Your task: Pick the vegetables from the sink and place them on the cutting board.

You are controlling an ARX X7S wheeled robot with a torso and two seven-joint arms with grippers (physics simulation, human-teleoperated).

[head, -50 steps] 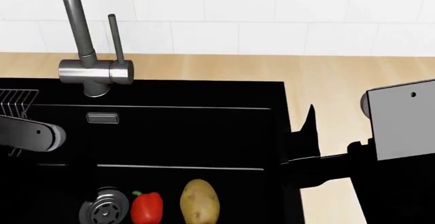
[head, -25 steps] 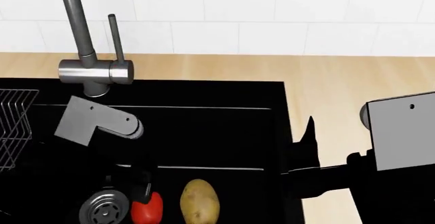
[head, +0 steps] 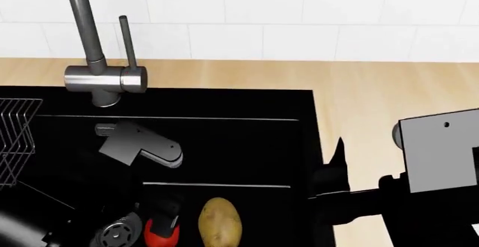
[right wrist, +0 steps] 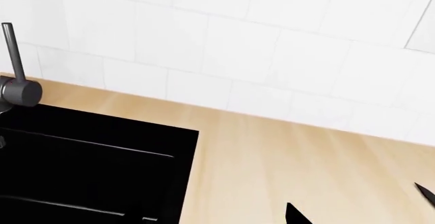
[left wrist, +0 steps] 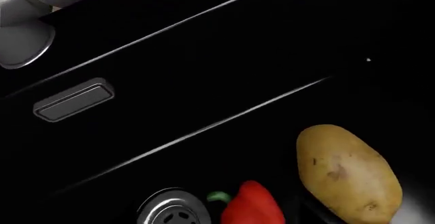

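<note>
In the black sink (head: 247, 146), the red bell pepper (head: 159, 233) lies beside the steel drain (head: 114, 234), and the tan potato (head: 219, 222) is just right of it. My left gripper (head: 165, 213) hangs right over the pepper and hides its top. Its dark fingers are hard to pick out against the basin and look open. The left wrist view shows the pepper (left wrist: 251, 207) close below, with the potato (left wrist: 348, 174) beside it. My right gripper (right wrist: 359, 203) is open and empty over the counter by the sink's right rim. The cutting board is out of view.
A steel faucet (head: 97, 78) stands behind the sink, and a wire rack (head: 15, 140) hangs at its left end. A small overflow plate (left wrist: 73, 99) sits on the back wall. Pale wood counter (head: 389, 95) runs to the right, below a white tiled wall.
My left arm swung in from the sink's left side and came down over the pepper. The right arm sank slightly.
</note>
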